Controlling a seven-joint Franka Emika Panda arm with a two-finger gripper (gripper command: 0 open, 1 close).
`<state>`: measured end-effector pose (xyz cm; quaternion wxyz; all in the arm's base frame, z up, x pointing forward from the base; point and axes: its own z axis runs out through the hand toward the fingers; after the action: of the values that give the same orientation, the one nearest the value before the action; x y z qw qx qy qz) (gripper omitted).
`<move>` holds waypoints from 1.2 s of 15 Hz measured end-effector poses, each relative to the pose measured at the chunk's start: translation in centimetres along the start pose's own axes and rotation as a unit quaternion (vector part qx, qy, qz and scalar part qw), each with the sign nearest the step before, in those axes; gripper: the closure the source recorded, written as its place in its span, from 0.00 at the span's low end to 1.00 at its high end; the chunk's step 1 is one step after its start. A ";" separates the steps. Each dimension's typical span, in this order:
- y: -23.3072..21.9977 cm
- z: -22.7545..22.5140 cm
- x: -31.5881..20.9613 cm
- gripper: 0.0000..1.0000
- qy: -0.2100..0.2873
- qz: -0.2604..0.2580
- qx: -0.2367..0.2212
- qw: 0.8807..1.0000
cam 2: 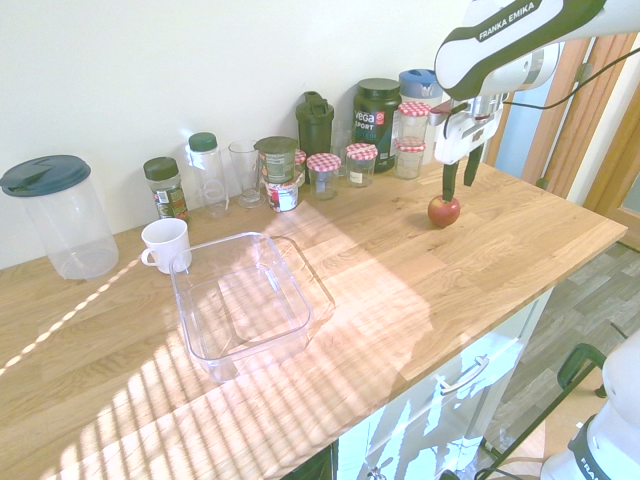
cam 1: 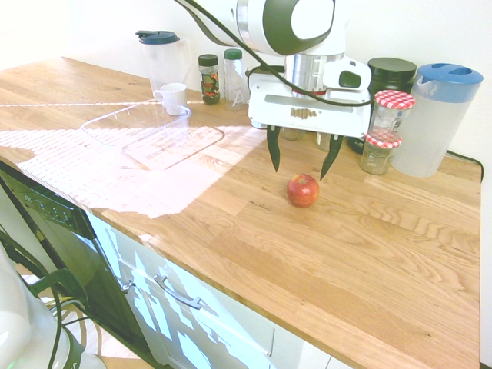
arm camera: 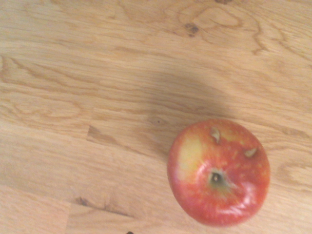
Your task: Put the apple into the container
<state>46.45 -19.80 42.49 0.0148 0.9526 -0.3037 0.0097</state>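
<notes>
First exterior view: gripper (cam 1: 303, 160) points straight down over the wooden counter (cam 1: 323, 254), fingers spread wide, nothing between them; apple (cam 1: 303, 190) sits on the counter just below and slightly in front of the fingertips, not touching them; container (cam 1: 151, 134), clear plastic tray, lies well apart from the apple toward the picture's left, open side up, nothing visible in it; white mug (cam 1: 172, 98) just behind the tray; blue-lidded pitcher (cam 1: 438, 115) and two red-checked-lid jars (cam 1: 386, 131) stand behind the gripper by the wall. Second exterior view: same layout; apple (cam 2: 444, 210) under the gripper (cam 2: 458, 181) at the counter's right end; tray (cam 2: 245, 305) near centre-left, mug (cam 2: 166, 245) beside its back corner; row of jars and bottles along the wall. Wrist view: apple (arm camera: 218, 171) red with a yellowish patch, stem end up, resting on bare wood grain; slightly blurred.
</notes>
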 end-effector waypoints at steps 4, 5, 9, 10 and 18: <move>-0.6 2.1 1.0 0.00 0.010 0.015 -0.004 1.000; -0.8 2.6 1.1 0.00 0.006 0.016 -0.006 1.000; -1.5 4.4 1.2 0.00 -0.003 0.014 -0.018 1.000; -1.6 4.9 1.4 0.00 -0.002 0.012 -0.022 1.000; -2.5 7.0 1.6 1.00 0.001 0.001 -0.036 0.999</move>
<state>49.30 -18.95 35.47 0.0497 0.9511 -0.3047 -0.0008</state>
